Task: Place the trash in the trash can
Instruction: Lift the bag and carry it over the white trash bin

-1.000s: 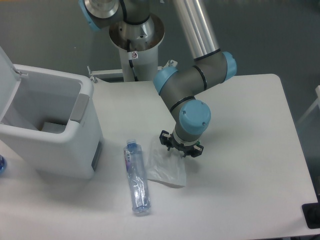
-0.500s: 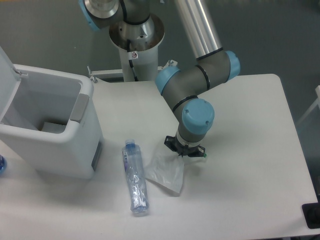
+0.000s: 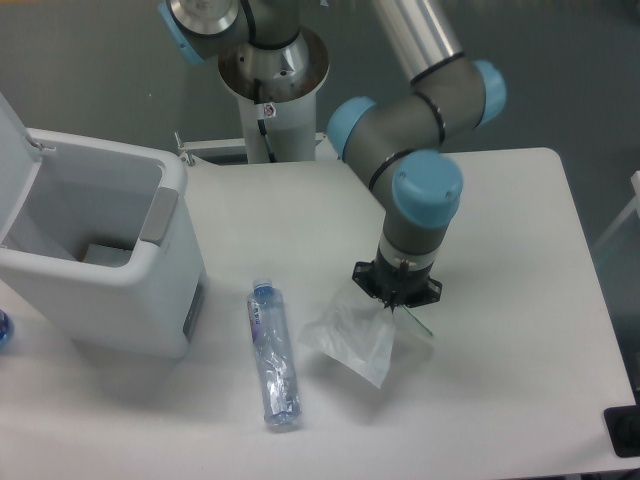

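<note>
My gripper points straight down and is shut on the top edge of the translucent white plastic bag, near its green strip. The bag hangs off the fingers, its lower part still at the table. The slim clear bottle with blue cap and label lies flat on the table to the left of the bag. The white trash can stands at the left with its lid up and its grey inside showing.
The white table's right half holds nothing but the arm's shadow. The robot's base column stands behind the table. A small black object sits at the front right corner.
The gripper has closed on the bag and moved right and up. The bag has been pulled right with it and now hangs stretched. The bottle has not moved.
</note>
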You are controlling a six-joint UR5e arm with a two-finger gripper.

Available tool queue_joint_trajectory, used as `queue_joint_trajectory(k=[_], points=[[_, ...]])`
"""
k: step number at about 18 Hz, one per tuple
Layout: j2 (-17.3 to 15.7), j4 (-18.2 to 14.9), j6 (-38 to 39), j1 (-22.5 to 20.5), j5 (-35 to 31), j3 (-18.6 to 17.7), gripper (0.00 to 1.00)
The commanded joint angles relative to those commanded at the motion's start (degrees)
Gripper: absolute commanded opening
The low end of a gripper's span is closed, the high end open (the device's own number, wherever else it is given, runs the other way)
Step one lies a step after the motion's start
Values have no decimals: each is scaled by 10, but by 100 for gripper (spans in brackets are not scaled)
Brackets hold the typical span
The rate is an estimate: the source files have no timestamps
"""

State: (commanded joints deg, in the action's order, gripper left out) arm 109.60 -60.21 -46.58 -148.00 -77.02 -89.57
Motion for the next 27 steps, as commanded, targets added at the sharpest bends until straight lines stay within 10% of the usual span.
queue_joint_trajectory(k=[14, 21, 27], points=[[-120, 0, 170, 10, 255, 38, 0], [-218, 0, 217, 41, 314, -26, 0], [-230, 1, 228, 122, 316, -64, 0]])
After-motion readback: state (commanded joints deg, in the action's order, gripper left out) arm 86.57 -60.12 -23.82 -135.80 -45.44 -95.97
